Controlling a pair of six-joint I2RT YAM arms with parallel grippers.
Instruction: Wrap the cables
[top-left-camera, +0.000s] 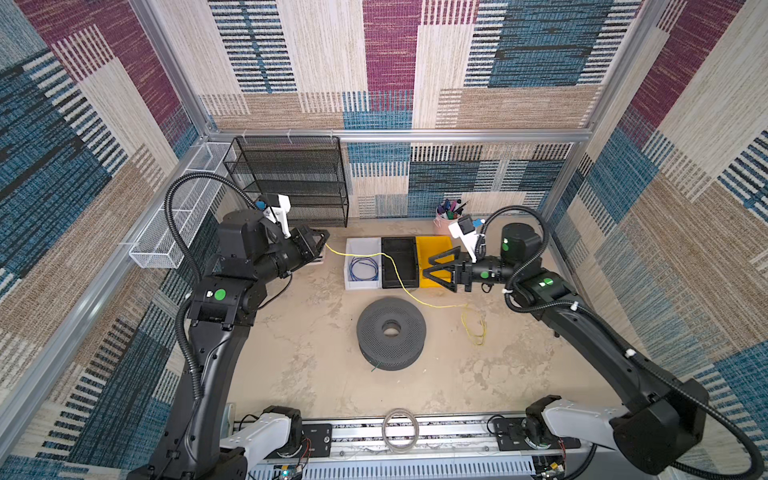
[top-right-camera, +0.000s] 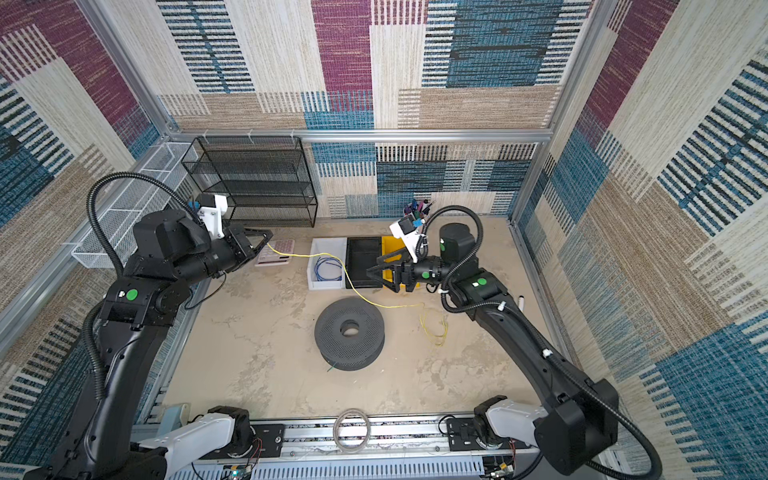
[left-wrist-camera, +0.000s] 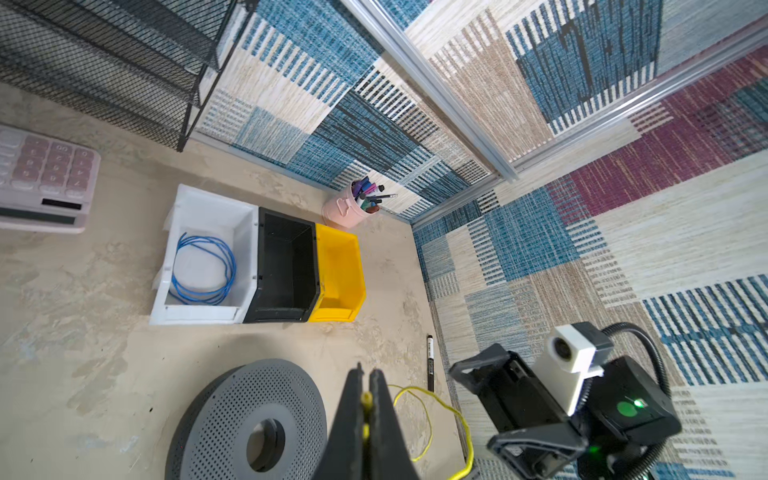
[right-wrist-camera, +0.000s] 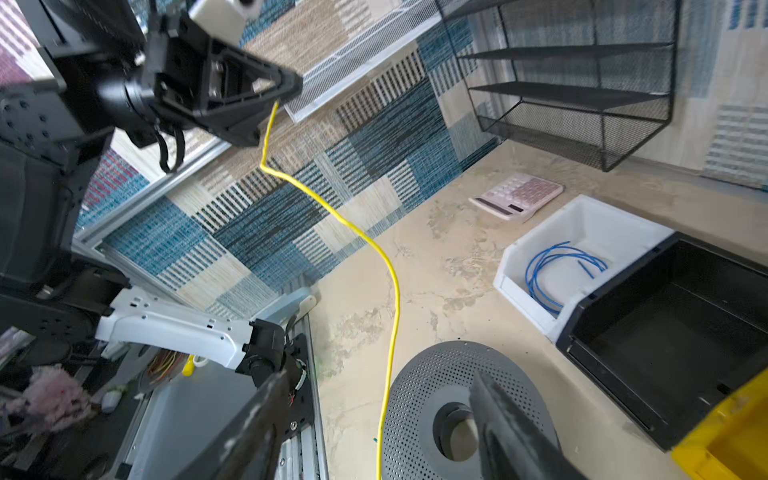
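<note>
Yellow cable (right-wrist-camera: 397, 291) slopes from the left gripper (top-left-camera: 324, 237), clamped shut on its end at the far left, down past the grey spool (top-left-camera: 374, 332) to a loose tangle on the right. It is probably lifted to straighten it for coiling. The right gripper (top-left-camera: 429, 268) hangs wide open and empty near the cable's middle. The blue cable (left-wrist-camera: 201, 297) lies coiled in the white bin (top-left-camera: 362, 241)
</note>
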